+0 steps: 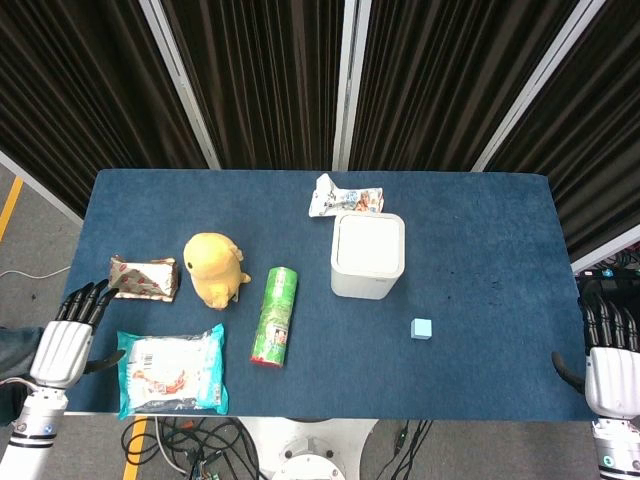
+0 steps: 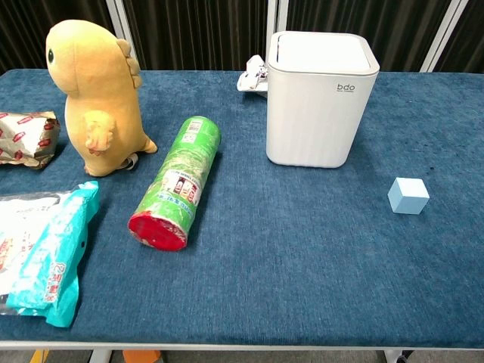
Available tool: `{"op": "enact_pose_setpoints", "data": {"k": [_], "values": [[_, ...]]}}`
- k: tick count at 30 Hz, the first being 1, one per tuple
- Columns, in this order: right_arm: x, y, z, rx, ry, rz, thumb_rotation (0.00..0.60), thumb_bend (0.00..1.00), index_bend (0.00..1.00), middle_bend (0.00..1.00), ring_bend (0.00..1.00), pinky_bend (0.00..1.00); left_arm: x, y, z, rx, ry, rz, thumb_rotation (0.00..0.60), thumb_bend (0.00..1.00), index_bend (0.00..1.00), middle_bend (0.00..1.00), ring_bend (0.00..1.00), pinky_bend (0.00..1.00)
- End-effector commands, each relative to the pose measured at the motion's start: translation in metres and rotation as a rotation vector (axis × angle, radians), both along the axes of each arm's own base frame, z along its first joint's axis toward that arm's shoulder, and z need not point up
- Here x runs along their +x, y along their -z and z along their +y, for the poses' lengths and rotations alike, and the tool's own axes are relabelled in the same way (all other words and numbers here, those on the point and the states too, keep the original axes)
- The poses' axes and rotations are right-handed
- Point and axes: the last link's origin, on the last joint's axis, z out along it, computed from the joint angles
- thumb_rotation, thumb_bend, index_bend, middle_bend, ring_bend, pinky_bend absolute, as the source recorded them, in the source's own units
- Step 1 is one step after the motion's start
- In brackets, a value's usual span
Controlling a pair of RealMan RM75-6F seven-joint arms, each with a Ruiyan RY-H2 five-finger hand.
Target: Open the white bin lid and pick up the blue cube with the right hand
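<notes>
Nothing started yet, both hands idling off the table edges. Right hand [image 1: 612, 362] is sitting at about 4 o'clock of the table [image 1: 480, 230], fingers extended side by side, holding nothing, well apart from everything. Left hand [image 1: 68, 335] is sitting at 8 o'clock, fingers spread loosely, empty, near the brown snack pack [image 1: 143, 277] but not touching.

White bin [image 2: 321, 98] is standing upright just right of center, lid [image 1: 367, 243] down and closed. Blue cube [image 2: 408, 196] is lying on the cloth at roughly 5 o'clock of the bin, apart from it, between bin and right hand.

Risks, judging from this layout: the bin looks light, so pressing the lid off-center could be tipping or sliding it toward the crumpled wrapper [image 1: 345, 196] behind at 12 o'clock. The cube is small for a big hand; fingers closing unevenly could be nudging it away or rolling it. An arm sweeping in low could be knocking the cube before the lid is done.

Hard to tell: lid mechanism, hinge side and bin contents are not showing. Both hands are missing from the chest view and the right one is slightly cut off in the head view, thumbs plainly showing. The wrapper is mostly hidden behind the bin in the chest view. Yellow plush [image 2: 94, 98], green can [image 2: 175, 181] and teal packet [image 2: 41, 253] are staying clear at 9 o'clock.
</notes>
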Motion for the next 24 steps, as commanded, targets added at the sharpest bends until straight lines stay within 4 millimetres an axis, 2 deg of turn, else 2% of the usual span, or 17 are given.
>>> {"op": "enact_pose_setpoints", "data": {"k": [1, 6, 12, 18, 24], "values": [[0.000, 0.000, 0.000, 0.002, 0.000, -0.002, 0.600, 0.12, 0.00, 0.00, 0.00, 0.00, 0.001, 0.000, 0.000, 0.000, 0.003, 0.002, 0.600, 0.04, 0.10, 0.03, 0.00, 0.11], [0.002, -0.001, 0.000, 0.000, -0.002, -0.004, 0.600, 0.12, 0.00, 0.00, 0.00, 0.00, 0.000, 0.000, -0.002, -0.005, -0.005, 0.003, 0.600, 0.04, 0.10, 0.03, 0.00, 0.11], [0.014, -0.002, -0.009, 0.014, -0.046, -0.009, 0.600, 0.12, 0.00, 0.00, 0.00, 0.00, 0.000, 0.001, -0.001, -0.010, -0.002, -0.001, 0.600, 0.04, 0.10, 0.03, 0.00, 0.11], [0.055, 0.007, -0.037, 0.093, -0.187, -0.007, 0.600, 0.12, 0.00, 0.06, 0.00, 0.00, 0.001, 0.003, -0.002, -0.015, 0.005, 0.007, 0.600, 0.04, 0.10, 0.03, 0.00, 0.11], [0.109, 0.024, -0.076, 0.174, -0.330, 0.000, 0.600, 0.12, 0.00, 0.11, 0.00, 0.00, 0.000, 0.002, -0.002, -0.012, -0.001, 0.011, 0.600, 0.04, 0.10, 0.03, 0.00, 0.11]]}}
